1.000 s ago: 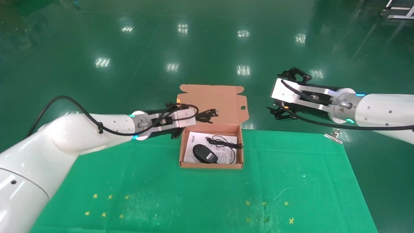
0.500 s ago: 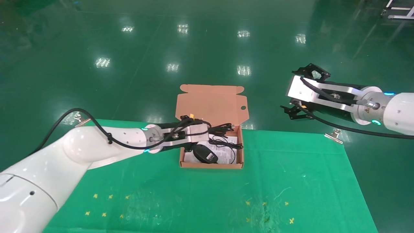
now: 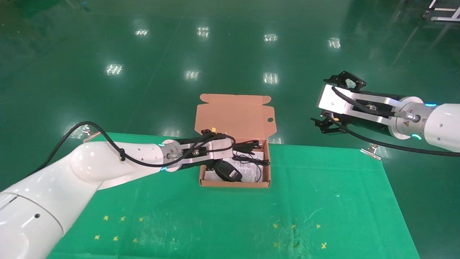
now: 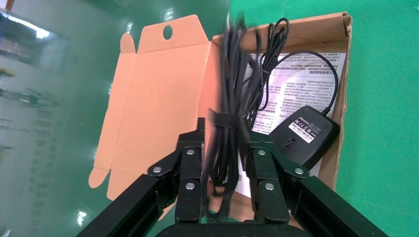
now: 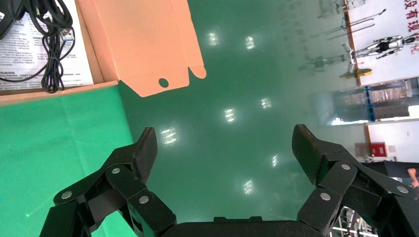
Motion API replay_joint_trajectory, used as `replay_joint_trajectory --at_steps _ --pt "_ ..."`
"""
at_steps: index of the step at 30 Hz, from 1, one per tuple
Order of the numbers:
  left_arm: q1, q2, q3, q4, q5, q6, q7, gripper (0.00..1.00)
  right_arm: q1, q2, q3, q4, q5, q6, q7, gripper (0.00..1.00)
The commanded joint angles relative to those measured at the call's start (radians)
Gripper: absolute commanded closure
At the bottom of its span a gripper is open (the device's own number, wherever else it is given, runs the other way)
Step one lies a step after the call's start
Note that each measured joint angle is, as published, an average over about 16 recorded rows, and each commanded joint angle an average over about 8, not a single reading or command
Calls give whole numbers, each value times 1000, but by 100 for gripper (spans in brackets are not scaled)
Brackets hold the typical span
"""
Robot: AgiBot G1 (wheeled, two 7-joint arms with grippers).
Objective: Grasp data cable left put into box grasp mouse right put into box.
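Observation:
The orange-brown box [image 3: 233, 184] sits open on the green mat, lid [image 3: 233, 115] standing up at the back. The black mouse [image 3: 227, 170] lies inside on the white printed sheet with its thin cord [image 3: 251, 158]. My left gripper [image 3: 235, 146] is over the box's left back part, shut on the bundled black data cable [image 3: 248, 145], which reaches across the box's back. In the left wrist view the data cable [image 4: 232, 89] runs between the fingers [image 4: 190, 163], with the mouse [image 4: 306, 134] beside it. My right gripper [image 3: 321, 126] is open and empty, in the air to the right of the box, past the table's back edge.
The green mat [image 3: 230, 223] covers the table, held by metal clips at the back right [image 3: 372, 150] and back left [image 3: 88, 133]. Small yellow marks dot the near part. Shiny green floor lies beyond the back edge. The right wrist view shows the box's lid [image 5: 143, 44] at the top left.
My left gripper came down and right with the data cable, from beside the lid to over the box. My right arm drew back to the right, then held still.

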Motion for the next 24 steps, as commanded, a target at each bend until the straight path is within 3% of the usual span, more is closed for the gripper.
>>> replay_joint_trajectory --at_steps 1,11,24 --pt "0 0 -2 -2 4 0 0 0 0 -1 0 -2 1 0 -1 0" --pt "-9 -24 -10 -34 1 1 -8 0 7 0 5 -2 5 5 -4 0" --pt "-131 -93 -65 -122 -31 -82 -52 0 99 18 37 24 -16 -1 -29 0"
